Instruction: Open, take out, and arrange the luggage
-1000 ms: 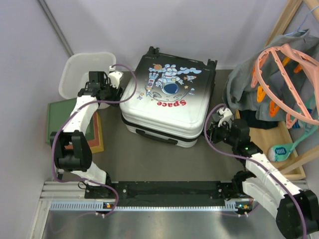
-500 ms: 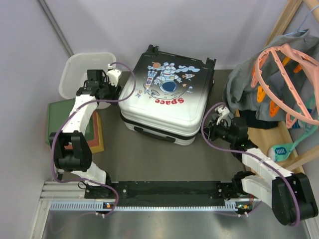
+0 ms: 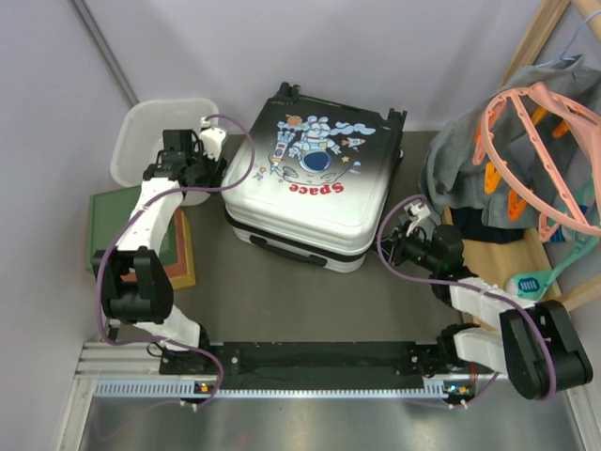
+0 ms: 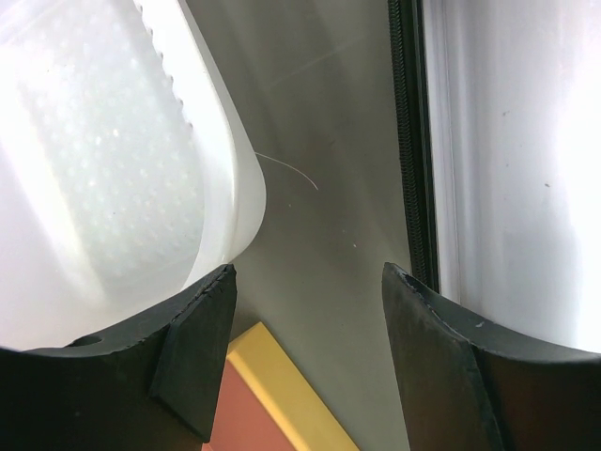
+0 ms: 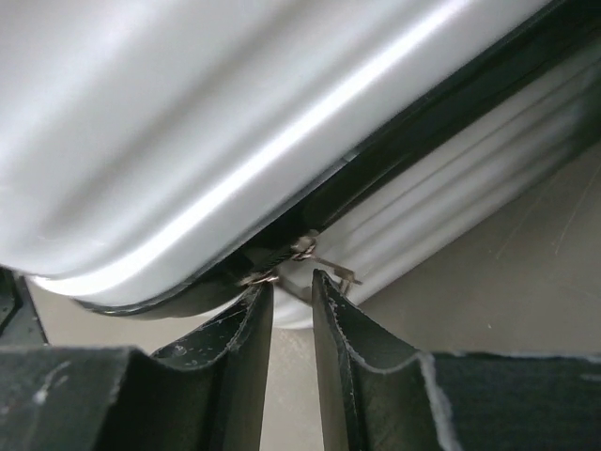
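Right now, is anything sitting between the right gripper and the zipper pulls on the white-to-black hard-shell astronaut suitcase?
Nothing visible does. The right gripper, its fingers narrowly parted, sits just short of the small metal zipper pulls on the white-to-black hard-shell suitcase, with only open air between them.

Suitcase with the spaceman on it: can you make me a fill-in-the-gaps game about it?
1. The red word on the suitcase is ____.
2. The left claw is open between the suitcase and the white ____.
3. The right claw points at the suitcase's metal ____ pulls.
Missing words: Space; basket; zipper.
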Robot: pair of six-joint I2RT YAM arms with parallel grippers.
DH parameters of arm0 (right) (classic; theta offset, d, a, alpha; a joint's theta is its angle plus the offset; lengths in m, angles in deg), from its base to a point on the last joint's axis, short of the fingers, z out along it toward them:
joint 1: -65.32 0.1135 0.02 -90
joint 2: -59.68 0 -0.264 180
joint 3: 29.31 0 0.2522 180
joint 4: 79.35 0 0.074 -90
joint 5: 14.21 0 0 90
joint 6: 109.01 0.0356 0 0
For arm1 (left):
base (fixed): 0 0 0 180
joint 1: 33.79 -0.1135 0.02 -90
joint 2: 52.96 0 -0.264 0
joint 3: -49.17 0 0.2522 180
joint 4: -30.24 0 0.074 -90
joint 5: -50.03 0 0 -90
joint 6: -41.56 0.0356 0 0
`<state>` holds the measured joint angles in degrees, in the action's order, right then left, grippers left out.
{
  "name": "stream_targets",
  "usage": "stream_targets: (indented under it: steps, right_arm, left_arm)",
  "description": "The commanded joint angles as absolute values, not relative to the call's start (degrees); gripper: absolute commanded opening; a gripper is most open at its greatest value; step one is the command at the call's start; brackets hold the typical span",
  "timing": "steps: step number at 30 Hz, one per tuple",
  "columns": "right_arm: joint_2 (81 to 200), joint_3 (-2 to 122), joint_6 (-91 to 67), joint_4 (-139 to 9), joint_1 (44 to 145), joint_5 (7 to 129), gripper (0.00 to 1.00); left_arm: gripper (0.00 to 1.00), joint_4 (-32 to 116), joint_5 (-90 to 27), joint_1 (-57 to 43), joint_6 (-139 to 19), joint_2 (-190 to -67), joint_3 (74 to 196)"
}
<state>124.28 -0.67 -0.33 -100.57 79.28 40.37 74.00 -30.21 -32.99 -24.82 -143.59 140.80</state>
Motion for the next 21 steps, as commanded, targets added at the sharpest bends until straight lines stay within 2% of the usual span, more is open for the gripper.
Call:
stream_targets:
  steps: [1, 6, 11, 12, 15, 21]
  right_arm:
    - [127.52, 0.54, 2.08, -109.70, 80.53, 40.37, 0.24]
    - [128.76, 0.01, 2.88, -110.94, 80.61, 41.34, 0.15]
    - [127.10, -0.43, 2.44, -110.24, 80.44, 41.60, 0.10]
    - [126.74, -0.34, 2.00, -109.37, 80.52, 42.12, 0.06]
    - [123.94, 0.10, 0.86, -104.54, 81.05, 43.61, 0.00]
    - [112.70, 1.24, -5.38, -88.20, 89.30, 53.11, 0.00]
  left_arm:
    - [0.69, 79.59, -21.33, -29.92, -26.03, -144.19, 140.45]
    - [0.69, 79.59, -21.51, -29.92, -25.94, -144.01, 140.54]
    - [0.69, 79.68, -21.86, -29.92, -25.59, -143.92, 140.19]
    - [0.69, 79.68, -21.86, -29.92, -25.59, -143.92, 140.27]
    - [0.69, 79.59, -21.86, -29.92, -25.59, -144.19, 139.84]
    - [0.69, 78.63, -21.86, -29.92, -25.76, -144.19, 138.17]
